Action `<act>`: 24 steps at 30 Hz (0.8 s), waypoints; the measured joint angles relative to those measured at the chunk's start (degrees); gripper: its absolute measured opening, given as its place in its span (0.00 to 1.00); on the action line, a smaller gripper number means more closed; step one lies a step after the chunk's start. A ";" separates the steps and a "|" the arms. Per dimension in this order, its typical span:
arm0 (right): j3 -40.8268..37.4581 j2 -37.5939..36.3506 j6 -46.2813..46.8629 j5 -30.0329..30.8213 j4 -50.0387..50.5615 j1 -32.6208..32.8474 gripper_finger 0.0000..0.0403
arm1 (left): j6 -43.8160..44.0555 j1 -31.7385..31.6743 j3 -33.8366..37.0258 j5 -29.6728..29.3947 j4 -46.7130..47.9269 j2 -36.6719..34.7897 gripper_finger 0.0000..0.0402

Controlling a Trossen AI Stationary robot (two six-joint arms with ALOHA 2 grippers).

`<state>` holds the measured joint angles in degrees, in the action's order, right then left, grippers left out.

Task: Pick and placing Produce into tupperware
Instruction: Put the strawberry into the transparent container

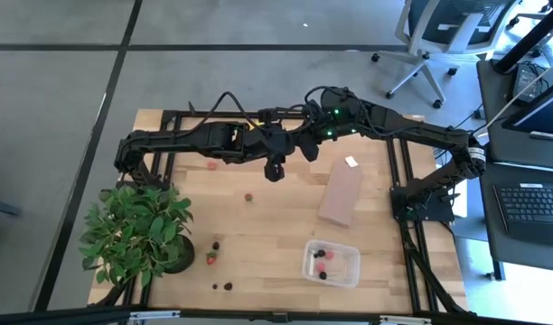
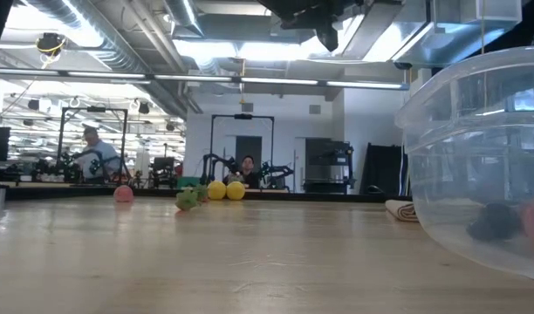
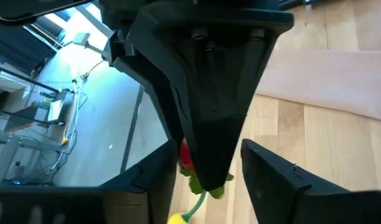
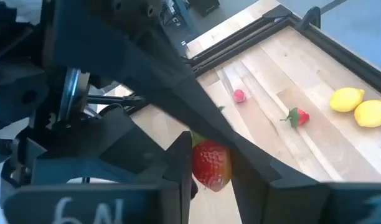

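Both grippers meet above the far middle of the table (image 1: 258, 226). My right gripper (image 4: 211, 152) is shut on a red strawberry (image 4: 210, 167) with a green leafy cap. My left gripper (image 3: 209, 171) is open. Its fingers stand on either side of the right gripper's tip and the strawberry (image 3: 185, 155); whether they touch it I cannot tell. The clear tupperware (image 1: 331, 262) rests on its base near the table's near right edge, with several berries inside. It fills the right of the low view (image 2: 476, 157). Other produce lies loose: a strawberry (image 1: 248, 196), blackberries (image 1: 222, 286), two lemons (image 4: 358, 107). My right gripper pinches the strawberry by the sides of its red body (image 4: 203, 171) between its two fingers (image 4: 175, 165). The fruit fills the gap between them, leafy cap away from the camera. It is lifted clear, well above the wood.
A leafy potted plant (image 1: 136, 230) stands at the near left corner. A folded pinkish-brown cloth (image 1: 340, 194) lies right of centre with a small white piece (image 1: 351, 162) beyond it. More fruit (image 1: 211, 257) lies by the plant. Black frame rails (image 1: 403, 181) edge the table.
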<state>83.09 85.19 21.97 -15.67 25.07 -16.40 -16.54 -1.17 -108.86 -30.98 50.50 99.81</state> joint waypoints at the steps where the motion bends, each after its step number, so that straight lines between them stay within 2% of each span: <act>1: 0.00 0.00 -0.13 -0.12 0.24 0.01 0.21 | 0.31 -0.02 0.00 -0.01 0.27 0.00 0.43; 7: 0.00 -0.02 -2.46 -0.13 5.62 0.04 0.21 | 4.06 -0.33 0.00 1.42 7.62 0.00 0.46; 11: 0.00 -0.04 -6.47 -0.45 12.87 1.17 0.21 | 12.45 -1.70 0.00 5.09 16.90 0.00 0.54; 15: 0.00 -0.07 -12.14 -0.56 20.77 5.08 0.21 | 19.13 -3.19 0.00 10.52 23.00 -0.02 0.62; 20: 0.00 -0.07 -16.27 -0.05 29.03 12.20 0.21 | 17.70 -4.16 0.00 16.72 23.71 -0.02 0.64; 24: 0.00 -0.07 -13.06 6.31 30.84 19.51 0.21 | 11.24 -5.78 0.00 24.04 20.83 -0.06 0.63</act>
<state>83.09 85.12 8.90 -9.36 55.91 3.11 -5.30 -6.95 -108.86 -6.95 71.32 99.75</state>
